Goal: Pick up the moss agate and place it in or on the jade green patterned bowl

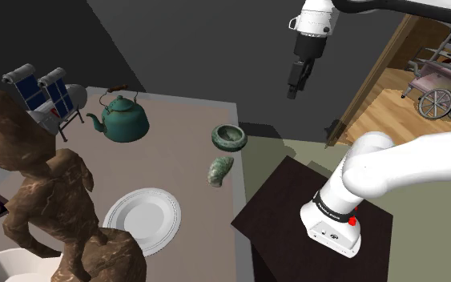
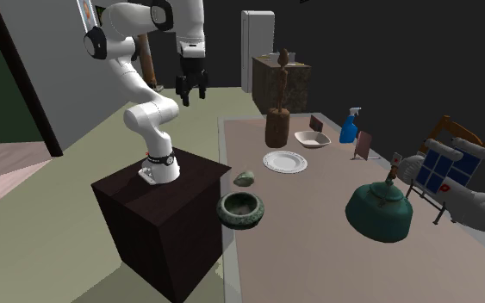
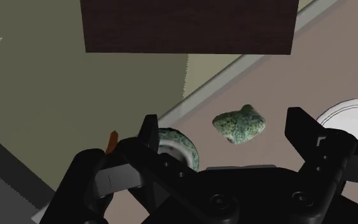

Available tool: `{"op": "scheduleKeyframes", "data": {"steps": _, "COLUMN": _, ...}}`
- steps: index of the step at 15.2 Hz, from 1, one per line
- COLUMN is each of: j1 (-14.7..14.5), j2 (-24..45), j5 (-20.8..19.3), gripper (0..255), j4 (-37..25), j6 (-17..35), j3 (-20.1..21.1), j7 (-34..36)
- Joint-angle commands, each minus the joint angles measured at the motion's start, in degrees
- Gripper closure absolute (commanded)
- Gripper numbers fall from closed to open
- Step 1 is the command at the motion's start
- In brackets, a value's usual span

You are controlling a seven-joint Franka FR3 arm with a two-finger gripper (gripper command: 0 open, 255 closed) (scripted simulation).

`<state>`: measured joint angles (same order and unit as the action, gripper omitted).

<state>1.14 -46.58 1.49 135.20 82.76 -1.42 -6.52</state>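
The moss agate (image 1: pixel 219 171), a mottled green stone, lies on the table near its edge, a short way from the green patterned bowl (image 1: pixel 229 137). My gripper (image 1: pixel 294 90) hangs high above the floor beside the table, well above and to the shoulder view's right of both. It is open and holds nothing. In the wrist view the agate (image 3: pixel 239 124) shows far below between the spread fingers (image 3: pixel 149 130), and the bowl (image 3: pixel 182 145) is partly hidden behind one of them. In the second exterior view the gripper (image 2: pixel 190 93) is up over the stand, with the agate (image 2: pixel 245 178) and bowl (image 2: pixel 241 209) at the table's near edge.
A white plate (image 1: pixel 142 218) lies beyond the agate, a teal kettle (image 1: pixel 119 118) past the bowl. A brown statue (image 1: pixel 47 208) stands large at the shoulder view's left. A spray bottle (image 2: pixel 349 126) and a white dish (image 2: pixel 312 139) sit further back. The dark stand (image 1: pixel 287 200) adjoins the table.
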Motion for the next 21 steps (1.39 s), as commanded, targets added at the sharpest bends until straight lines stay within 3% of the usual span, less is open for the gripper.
{"op": "scheduleKeyframes", "data": {"steps": 1, "j1": 0.0, "j2": 0.0, "j5": 0.0, "gripper": 0, "j4": 0.0, "j6": 0.0, "j3": 0.0, "j7": 0.0}}
{"op": "scheduleKeyframes", "data": {"steps": 11, "j1": -6.8, "j2": 14.2, "j5": -2.6, "gripper": 0, "j4": 6.4, "j6": 18.4, "j3": -0.8, "j7": -15.7}}
{"op": "scheduleKeyframes", "data": {"steps": 21, "j1": -12.6, "j2": 32.7, "j5": -4.5, "gripper": 0, "j4": 7.2, "j6": 36.1, "j3": 0.6, "j7": -29.4}}
